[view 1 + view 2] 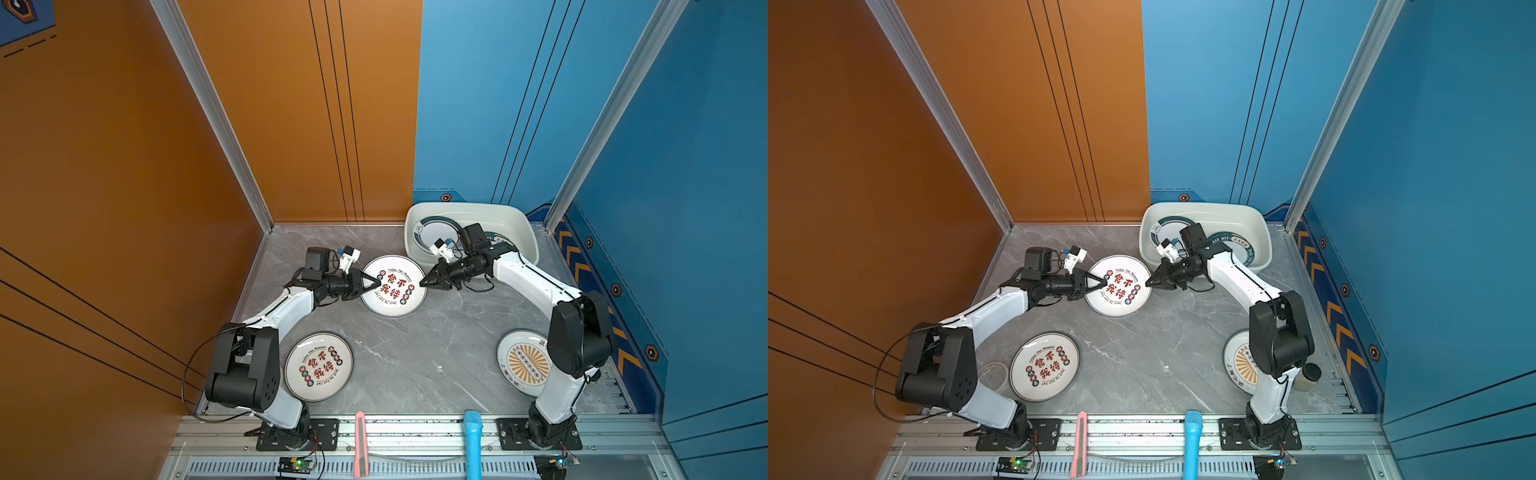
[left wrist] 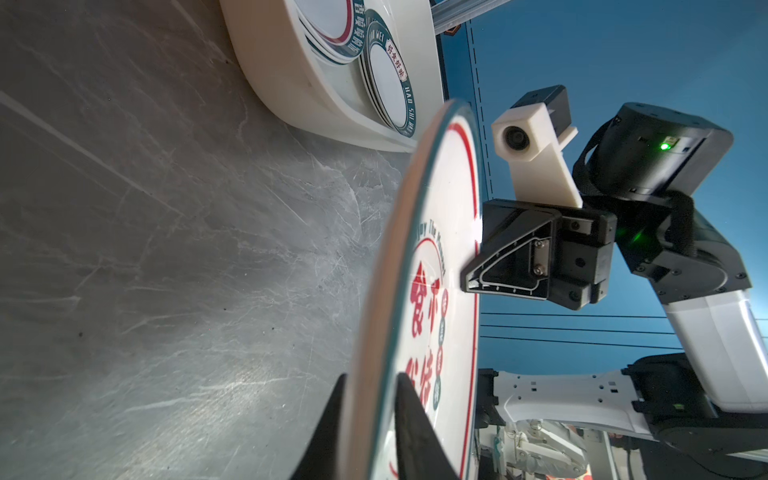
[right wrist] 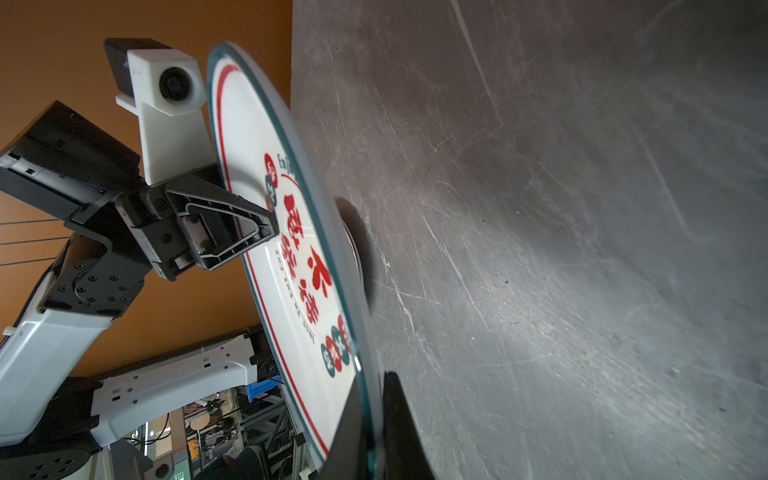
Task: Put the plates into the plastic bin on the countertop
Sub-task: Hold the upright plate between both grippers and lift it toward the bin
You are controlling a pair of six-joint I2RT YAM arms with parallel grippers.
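The left arm [image 1: 286, 305] and the right arm [image 1: 528, 276] reach inward well above the countertop [image 1: 415, 361], tips facing each other. The left gripper [image 1: 376, 284] is closing on the left rim of the plate with red characters [image 1: 395, 301], one finger above and one below, and the right gripper [image 1: 423, 284] pinches the opposite rim likewise. The round plate is face up, nearly flat, just beside the plastic bin [image 1: 478, 214].

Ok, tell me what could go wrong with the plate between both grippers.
1. The left gripper is closing on, and the right gripper pinches, only the thin rim of the red-character plate; uneven arm motion could make it slip or twist.
2. The plastic bin already holds green-rimmed plates, so a careless drop may chip them.
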